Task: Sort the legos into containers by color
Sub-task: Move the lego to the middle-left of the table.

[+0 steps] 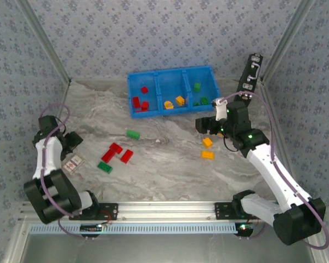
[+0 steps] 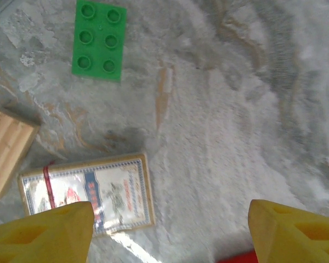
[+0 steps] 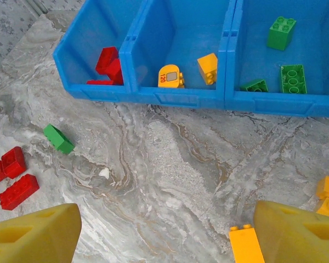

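The blue bin [image 1: 172, 107] stands at the back with three containers: red legos [image 3: 109, 63] in the left one, orange ones [image 3: 171, 76] in the middle, green ones [image 3: 293, 78] on the right. Loose on the table lie a green lego [image 1: 132, 133], red legos [image 1: 112, 152], another green one [image 1: 105, 167] and orange ones [image 1: 207, 155]. My left gripper [image 1: 74, 143] hovers open at the left, over bare table [image 2: 170, 235] with a green brick [image 2: 99, 39] ahead. My right gripper [image 1: 204, 127] is open and empty [image 3: 167, 235], an orange lego [image 3: 245, 246] beside its right finger.
A card box [image 2: 88, 192] lies just ahead of my left finger, with a wooden block [image 2: 5, 150] to its left. A black upright case [image 1: 251, 71] stands at the back right. Patterned walls close in the table on three sides.
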Motion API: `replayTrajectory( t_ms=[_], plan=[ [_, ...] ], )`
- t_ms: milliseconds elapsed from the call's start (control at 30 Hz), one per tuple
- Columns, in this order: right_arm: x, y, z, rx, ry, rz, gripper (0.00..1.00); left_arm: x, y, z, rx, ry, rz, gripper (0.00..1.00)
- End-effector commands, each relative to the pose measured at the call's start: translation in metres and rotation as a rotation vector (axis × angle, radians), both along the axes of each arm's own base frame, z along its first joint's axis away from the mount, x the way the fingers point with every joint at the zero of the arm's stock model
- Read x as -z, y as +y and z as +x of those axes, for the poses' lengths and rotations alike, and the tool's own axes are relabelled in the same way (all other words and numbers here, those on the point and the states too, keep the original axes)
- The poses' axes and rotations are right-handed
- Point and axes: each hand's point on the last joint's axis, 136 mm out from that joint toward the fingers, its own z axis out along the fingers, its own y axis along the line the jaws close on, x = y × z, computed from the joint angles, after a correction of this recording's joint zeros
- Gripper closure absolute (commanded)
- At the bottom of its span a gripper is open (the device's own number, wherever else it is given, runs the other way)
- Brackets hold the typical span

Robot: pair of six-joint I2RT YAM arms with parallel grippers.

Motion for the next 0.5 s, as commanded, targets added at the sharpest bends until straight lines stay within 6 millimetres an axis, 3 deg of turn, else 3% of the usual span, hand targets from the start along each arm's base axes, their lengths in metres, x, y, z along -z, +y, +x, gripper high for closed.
replayTrajectory(
  t_ms=[0, 167, 333, 467],
  plan=[
    [0.010, 0.000, 0.002, 0.003, 0.021, 0.004, 0.16, 0.000, 0.015, 0.018, 0.058, -0.028, 0.024, 0.26],
    [0.018, -0.002, 0.008, 0.033, 0.059, 0.001, 0.16, 0.010, 0.048, 0.033, -0.005, -0.045, 0.008, 0.31],
    [0.029, 0.000, 0.016, 0.056, 0.097, 0.003, 0.16, 0.010, 0.065, 0.056, 0.024, -0.038, 0.024, 0.31],
    [0.033, 0.003, 0.023, 0.078, 0.112, 0.001, 0.16, 0.024, 0.077, 0.067, 0.042, 0.000, 0.020, 0.31]
  ],
)
